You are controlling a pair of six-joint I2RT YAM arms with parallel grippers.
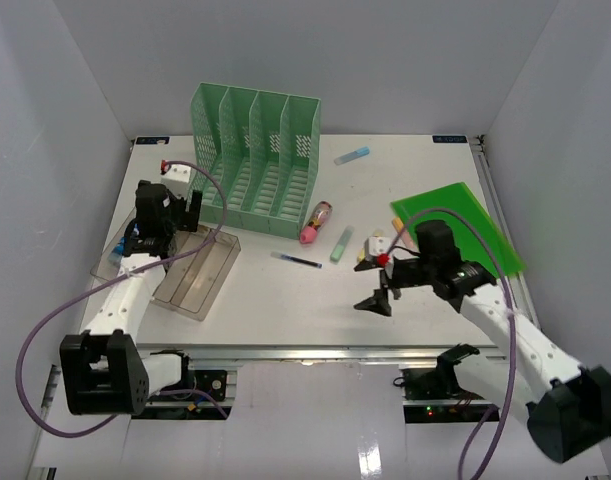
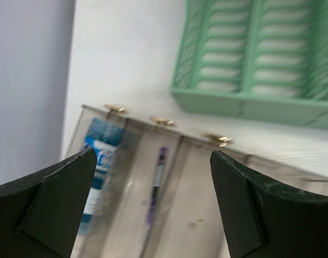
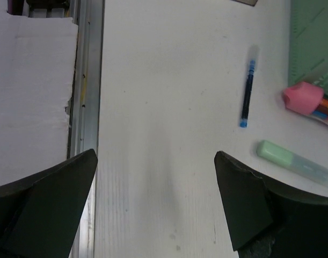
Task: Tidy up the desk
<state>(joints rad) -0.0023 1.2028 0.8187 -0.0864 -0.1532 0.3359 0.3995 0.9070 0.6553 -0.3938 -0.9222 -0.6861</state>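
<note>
Left gripper (image 1: 188, 210) hovers over the clear tray (image 1: 197, 283), jaws spread wide, nothing between them. Right gripper (image 1: 376, 300) hangs above the front of the desk (image 1: 285, 315), jaws also spread and empty. The desk fills the middle of the view, a rigid white surface (heavy and fixed, I'd judge, so nothing to grab there). The taking-hold is for the loose bits: the blue pen (image 1: 297, 261) and green highlighter (image 1: 342, 244) look light, hard and slick. Pinch each across mid-barrel.
</note>
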